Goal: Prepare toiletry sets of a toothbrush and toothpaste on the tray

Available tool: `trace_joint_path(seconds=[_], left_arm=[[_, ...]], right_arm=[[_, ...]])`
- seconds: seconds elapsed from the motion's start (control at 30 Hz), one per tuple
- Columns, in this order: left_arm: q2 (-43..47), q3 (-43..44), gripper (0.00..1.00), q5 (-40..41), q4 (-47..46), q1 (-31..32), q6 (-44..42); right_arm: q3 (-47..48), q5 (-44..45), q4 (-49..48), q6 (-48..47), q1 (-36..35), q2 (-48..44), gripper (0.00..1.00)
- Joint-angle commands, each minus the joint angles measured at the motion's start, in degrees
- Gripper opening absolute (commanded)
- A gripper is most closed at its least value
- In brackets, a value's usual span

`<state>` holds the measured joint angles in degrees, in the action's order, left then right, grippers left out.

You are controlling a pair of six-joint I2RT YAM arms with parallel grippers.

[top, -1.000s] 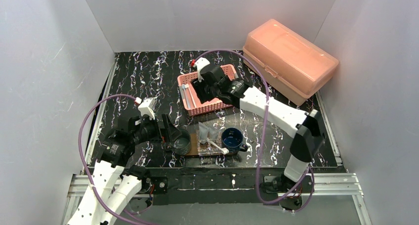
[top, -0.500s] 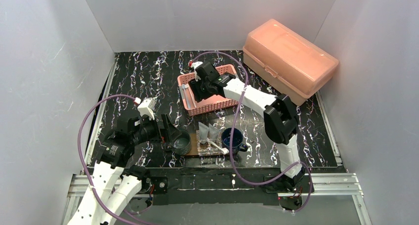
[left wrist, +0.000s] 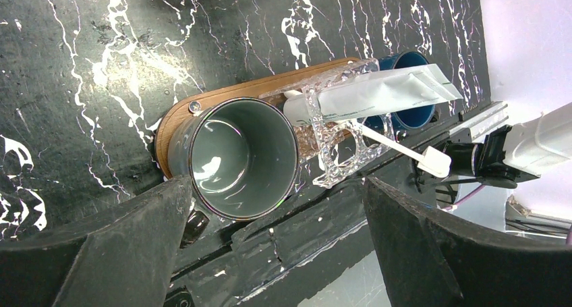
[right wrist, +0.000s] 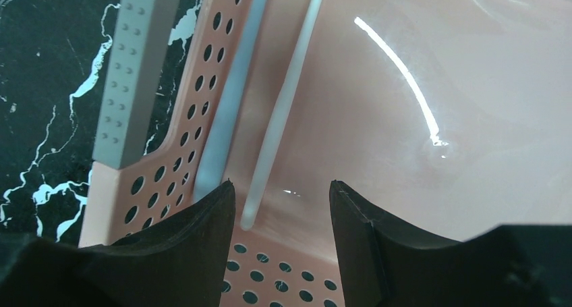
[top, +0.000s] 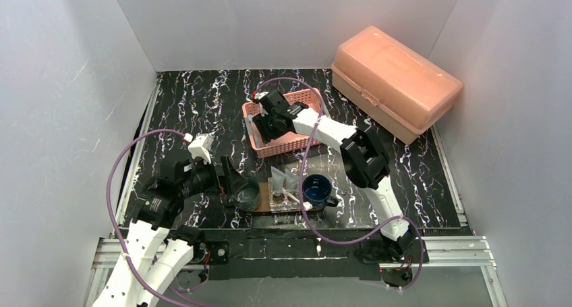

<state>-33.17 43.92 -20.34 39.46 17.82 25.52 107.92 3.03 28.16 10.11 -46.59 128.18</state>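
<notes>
**Right gripper (right wrist: 282, 209) down in the pink basket (right wrist: 168, 152)**

Nearest, the bent left arm holds the left gripper (left wrist: 276, 209) gaping wide at the grey-green cup (left wrist: 236, 155) on the tray (left wrist: 222, 96). Farther off, the outstretched right arm's half-spread fingers straddle a toothbrush (right wrist: 287, 111) tip, gripping nothing.

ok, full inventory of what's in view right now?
tray: 1, brown wood, near edge of table
cup: 1, grey-green, tray's left end, empty
glass: 1, clear, mid-tray
mug: 1, dark blue, right of glass
toothpaste: 2, white, in glass
toothbrush: 1, white, in glass
basket: 1, pink, mid-table
basket toothbrushes: 2, one white, one light blue, lying in basket
bar: 1, grey, studded, at basket's edge
box: 1, salmon, far right
table: 1, black marbled
left end effector: open, astride cup
right end effector: open, over white basket toothbrush's end
</notes>
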Motion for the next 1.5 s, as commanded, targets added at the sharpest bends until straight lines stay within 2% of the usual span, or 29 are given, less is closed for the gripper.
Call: trace_joint_path(seconds=[0.0, 0.47, 0.7, 0.9, 1.17, 1.3, 1.47], left_arm=[[0.4, -0.4, 0.98, -0.2, 0.0, 0.0, -0.9], [0.0, -0.4, 0.98, -0.2, 0.0, 0.0, -0.8], [-0.3, -0.4, 0.98, -0.4, 0.0, -0.1, -0.9], [-0.5, -0.4, 0.98, -0.5, 0.0, -0.3, -0.9], [-0.4, -0.4, 0.98, -0.4, 0.0, -0.3, -0.9], [-0.7, -0.4, 0.98, -0.4, 0.0, -0.3, -0.9], [-0.8, -0.5, 0.98, -0.3, 0.0, -0.4, -0.9]], right_arm=[[3.1, 0.2, -0.9, -0.7, 0.2, 1.5, 0.61], [4.1, -0.4, -0.6, -1.5, 0.2, 4.9, 0.59], [3.7, 1.0, 1.0, -3.1, 0.2, 6.2, 0.52], [2.1, 2.1, 1.0, -3.9, 0.1, 6.1, 0.38], [0.6, 1.2, -0.1, -3.9, 0.2, 4.9, 0.08], [0.2, 0.9, -0.6, -3.9, 0.2, 4.0, 0.01], [-0.1, 1.7, -1.3, -4.3, 0.2, 3.1, 0.01]])
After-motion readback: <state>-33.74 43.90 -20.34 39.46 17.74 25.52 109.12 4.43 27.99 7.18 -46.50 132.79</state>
